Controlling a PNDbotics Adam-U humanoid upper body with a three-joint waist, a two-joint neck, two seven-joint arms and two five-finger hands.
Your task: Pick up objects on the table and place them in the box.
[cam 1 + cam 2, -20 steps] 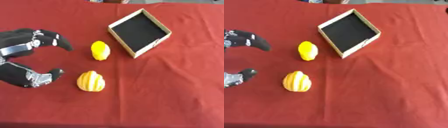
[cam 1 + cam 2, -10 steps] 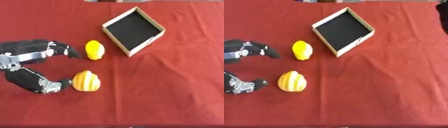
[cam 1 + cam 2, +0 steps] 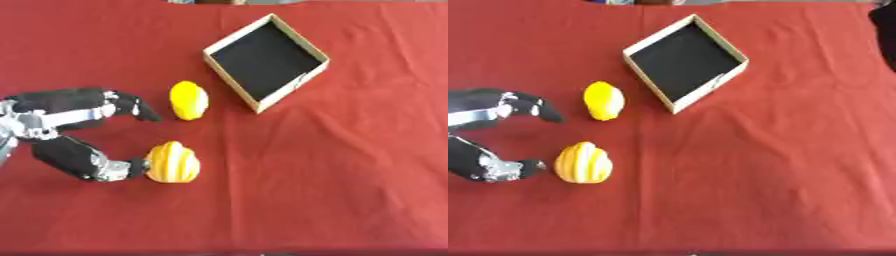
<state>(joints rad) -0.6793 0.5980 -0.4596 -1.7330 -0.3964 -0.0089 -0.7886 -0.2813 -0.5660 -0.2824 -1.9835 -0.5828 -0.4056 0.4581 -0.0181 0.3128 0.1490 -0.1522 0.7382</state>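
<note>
A yellow lemon lies on the red cloth, left of a tan box with a black inside that sits turned like a diamond. Below the lemon rests an orange ribbed fruit. My left hand comes in from the left edge, open wide, with its fingers stretched toward the lemon and its thumb near the left side of the orange fruit. Nothing is held. My right hand shows only in the right eye view.
The red cloth covers the whole table. Part of my right hand sits at the upper right edge of the right eye view.
My left hand has moved right toward the two fruits; its thumb is now near the orange fruit. The whole picture has also shifted, so the camera moved.
</note>
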